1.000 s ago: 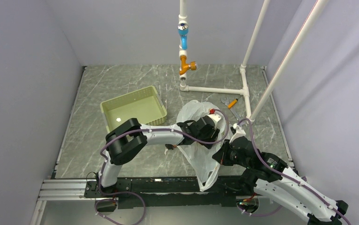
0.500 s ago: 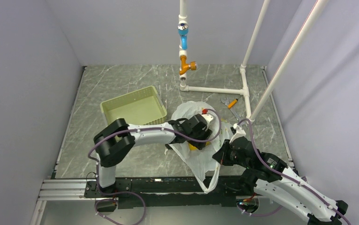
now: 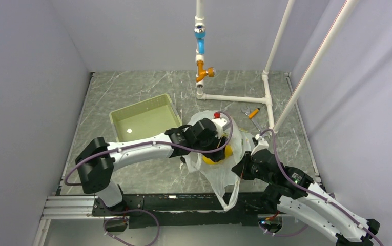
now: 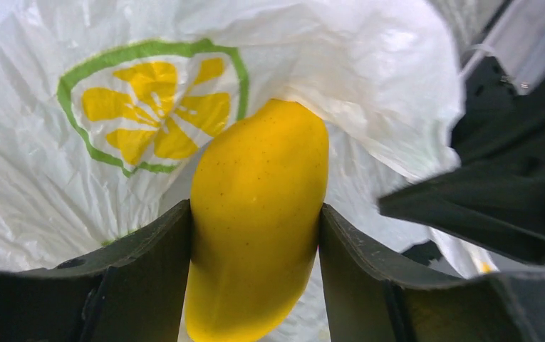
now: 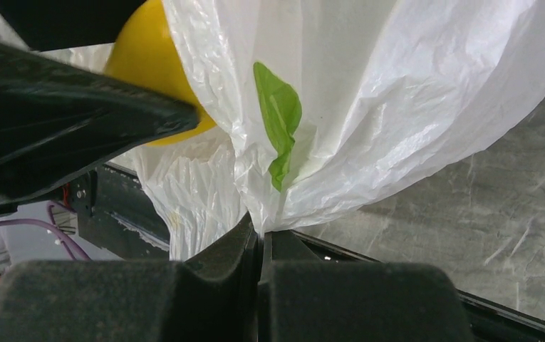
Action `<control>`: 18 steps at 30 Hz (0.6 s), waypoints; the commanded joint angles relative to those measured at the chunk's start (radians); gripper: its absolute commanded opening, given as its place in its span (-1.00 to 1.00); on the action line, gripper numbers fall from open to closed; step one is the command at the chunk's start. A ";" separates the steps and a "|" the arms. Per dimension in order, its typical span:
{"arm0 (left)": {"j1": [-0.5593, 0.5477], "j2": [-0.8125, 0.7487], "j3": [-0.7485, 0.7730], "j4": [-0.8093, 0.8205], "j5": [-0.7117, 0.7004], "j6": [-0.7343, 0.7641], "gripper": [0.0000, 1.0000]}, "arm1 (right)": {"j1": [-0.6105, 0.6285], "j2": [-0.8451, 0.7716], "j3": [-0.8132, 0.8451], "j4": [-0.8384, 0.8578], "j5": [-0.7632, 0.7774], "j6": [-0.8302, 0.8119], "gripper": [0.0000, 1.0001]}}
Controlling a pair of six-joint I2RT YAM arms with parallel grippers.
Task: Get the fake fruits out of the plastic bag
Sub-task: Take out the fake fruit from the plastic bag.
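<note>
Yellow mango (image 4: 255, 221), citrus-printed white bag (image 4: 369, 71)

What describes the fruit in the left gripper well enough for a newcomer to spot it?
On the grey marble table, right of the pale green basket, is a crinkly white plastic bag. At its mouth the left gripper clamps a mango. It is the only smooth, solid yellow thing there; the bag's citrus prints are flat.

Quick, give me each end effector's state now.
Left end effector: closed on the yellow mango.
Right end effector: closed on the plastic bag.
</note>
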 commanded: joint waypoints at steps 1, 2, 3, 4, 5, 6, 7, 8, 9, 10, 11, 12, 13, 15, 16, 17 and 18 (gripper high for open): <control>-0.001 -0.095 -0.021 0.027 0.117 -0.024 -0.72 | 0.001 0.011 0.021 0.047 0.032 -0.008 -0.95; -0.002 -0.114 -0.035 0.042 0.151 -0.031 -0.73 | 0.002 0.017 0.027 0.046 0.037 -0.012 -0.95; -0.001 -0.134 -0.050 0.061 0.179 -0.037 -0.72 | 0.002 0.022 0.032 0.047 0.043 -0.015 -0.95; -0.001 -0.156 -0.065 0.078 0.211 -0.042 -0.72 | 0.002 0.025 0.036 0.047 0.049 -0.019 -0.95; -0.001 -0.176 -0.078 0.096 0.240 -0.047 -0.71 | 0.001 0.031 0.041 0.048 0.054 -0.024 -0.95; 0.000 -0.198 -0.087 0.109 0.266 -0.050 -0.71 | 0.002 0.035 0.046 0.049 0.057 -0.029 -0.95; 0.000 -0.221 -0.095 0.118 0.285 -0.052 -0.70 | 0.002 0.040 0.047 0.052 0.059 -0.033 -0.95; 0.000 -0.243 -0.097 0.115 0.293 -0.052 -0.70 | 0.000 0.045 0.050 0.054 0.058 -0.039 -0.95; 0.000 -0.270 -0.096 0.103 0.285 -0.048 -0.70 | 0.002 0.047 0.052 0.055 0.058 -0.042 -0.94; 0.002 -0.298 -0.091 0.080 0.264 -0.040 -0.69 | 0.002 0.051 0.051 0.057 0.059 -0.044 -0.95; 0.003 -0.335 -0.084 0.052 0.211 -0.032 -0.69 | 0.002 0.055 0.052 0.060 0.059 -0.048 -0.94; 0.008 -0.355 -0.078 0.017 0.165 -0.024 -0.69 | 0.002 0.061 0.052 0.062 0.060 -0.052 -0.95; 0.016 -0.383 -0.070 -0.025 0.124 -0.014 -0.69 | 0.002 0.065 0.053 0.062 0.063 -0.056 -0.95; 0.033 -0.448 -0.056 -0.116 0.012 0.007 -0.68 | 0.003 0.073 0.061 0.061 0.070 -0.062 -0.95; 0.042 -0.475 -0.052 -0.165 -0.041 0.013 -0.68 | 0.002 0.075 0.063 0.061 0.072 -0.065 -0.95; 0.051 -0.505 -0.050 -0.210 -0.112 0.019 -0.67 | 0.002 0.076 0.065 0.062 0.075 -0.068 -0.94; 0.059 -0.533 -0.060 -0.267 -0.178 0.022 -0.67 | 0.002 0.076 0.067 0.062 0.078 -0.070 -0.94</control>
